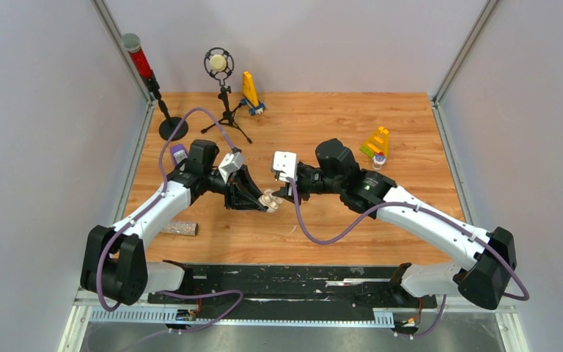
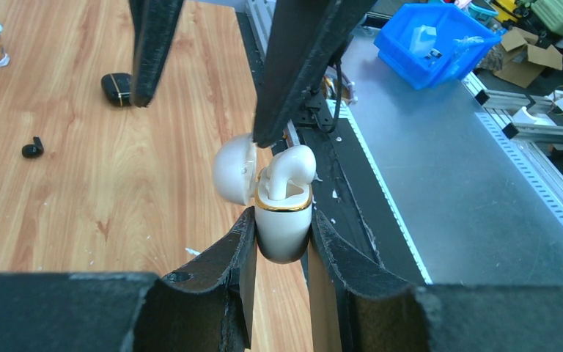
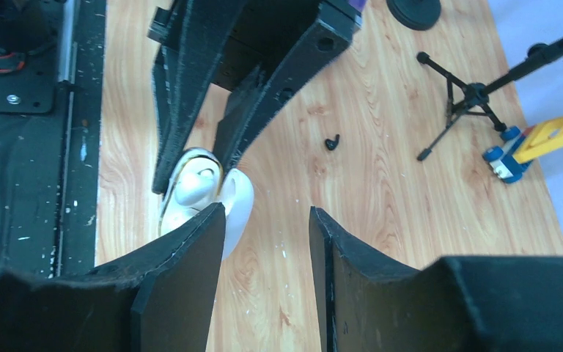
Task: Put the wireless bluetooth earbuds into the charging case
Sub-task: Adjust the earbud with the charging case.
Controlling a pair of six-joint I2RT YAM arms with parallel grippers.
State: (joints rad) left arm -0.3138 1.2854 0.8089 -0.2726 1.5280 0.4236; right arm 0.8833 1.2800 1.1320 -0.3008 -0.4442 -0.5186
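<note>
The left claw (image 2: 281, 220) pinches a glossy white pebble-shaped charging case with a gold rim (image 2: 284, 242), its lid swung open. A white stemmed earbud (image 2: 291, 167) sits partly in its socket. The right claw (image 3: 265, 213) is spread, one finger at the lid. A black earbud (image 2: 32, 149) lies well apart on the wooden table (image 2: 81, 205).

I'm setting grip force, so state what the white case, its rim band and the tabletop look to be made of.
White charging case: probably glossy moulded plastic; smooth shell with soft highlights. Rim band: gold, metallic-looking, perhaps plated plastic; thin bright shine. Tabletop: wood or wood-look laminate; visible grain, low sheen.
</note>
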